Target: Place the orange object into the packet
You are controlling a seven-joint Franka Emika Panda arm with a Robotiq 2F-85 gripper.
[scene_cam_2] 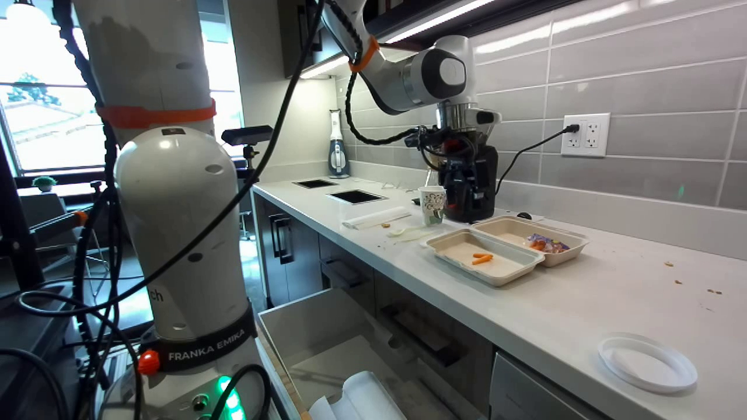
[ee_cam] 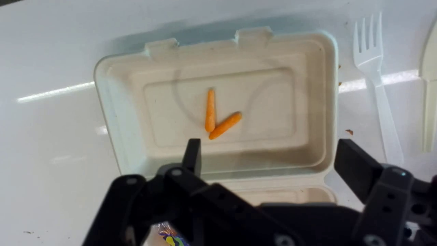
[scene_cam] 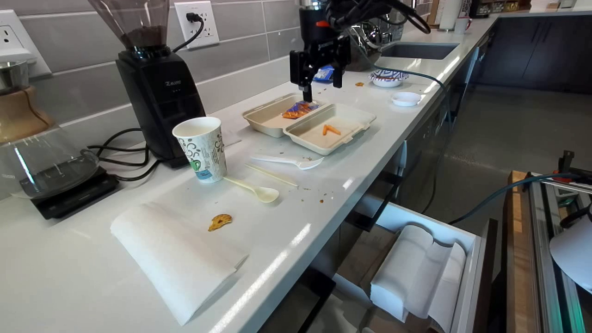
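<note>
Open clamshell box (scene_cam: 309, 123) on a white counter (scene_cam: 273, 226), its 2 halves side by side and joined along a hinge. In the half nearer the counter's edge we see 2 orange carrots (ee_cam: 210, 111), set in a V on its floor and clear of its sides; in the half nearer the tiled wall (scene_cam: 240, 60) lies a printed packet (scene_cam: 299, 110), orange pieces showing through its film. Above the box hangs the gripper (ee_cam: 268, 150), its 2 fingers (ee_cam: 356, 167) spread wide; how high over the rim they stand we cannot tell. Just beside 1 short side of the box we find a white fork (ee_cam: 379, 89), and farther out on that same side an upright paper cup (scene_cam: 203, 150), its inner bottom hidden from us. Beyond the box's opposite side sits a patterned bowl (scene_cam: 389, 78), whose contents we cannot make out, with a shallow white dish (scene_cam: 406, 99) near it. Lower than the box, at the counter's front, a pulled-out drawer (scene_cam_2: 318, 326) holds curved white paper (scene_cam: 411, 273).
</note>
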